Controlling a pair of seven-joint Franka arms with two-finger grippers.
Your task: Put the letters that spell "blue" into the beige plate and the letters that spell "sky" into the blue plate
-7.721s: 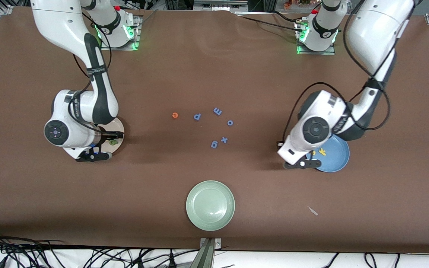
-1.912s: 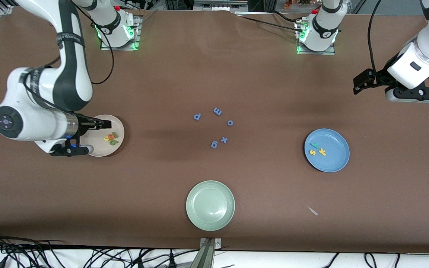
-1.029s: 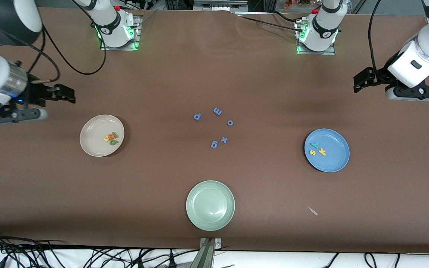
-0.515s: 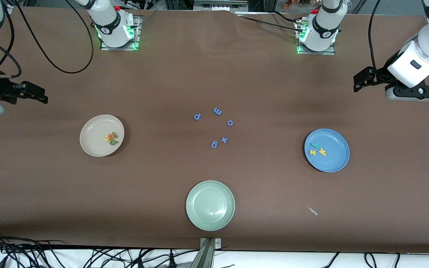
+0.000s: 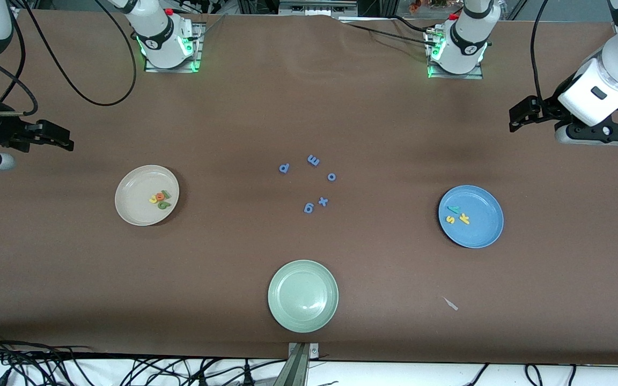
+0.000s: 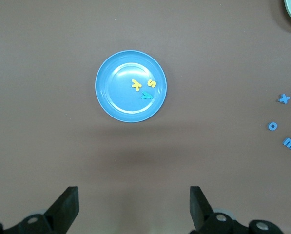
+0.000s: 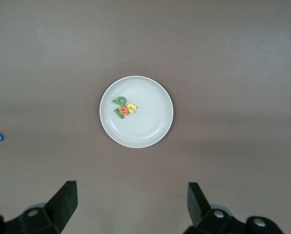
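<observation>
The green plate [image 5: 303,296] sits low at the frame's centre. Higher up, the beige plate [image 5: 147,194] at centre-left holds the b, l, u, e letters [image 5: 160,199]; the blue plate [image 5: 471,216] at centre-right holds s, k, y [image 5: 457,215]. Between them lie periwinkle letters [image 5: 311,182]. The right gripper [image 5: 54,138], open and empty, hangs at the upper-left edge; the left gripper [image 5: 523,114], open and empty, at upper right.

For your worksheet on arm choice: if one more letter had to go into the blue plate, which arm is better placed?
Left, probably: the left gripper hangs open at the blue plate's end; the right gripper is beside the beige plate.
</observation>
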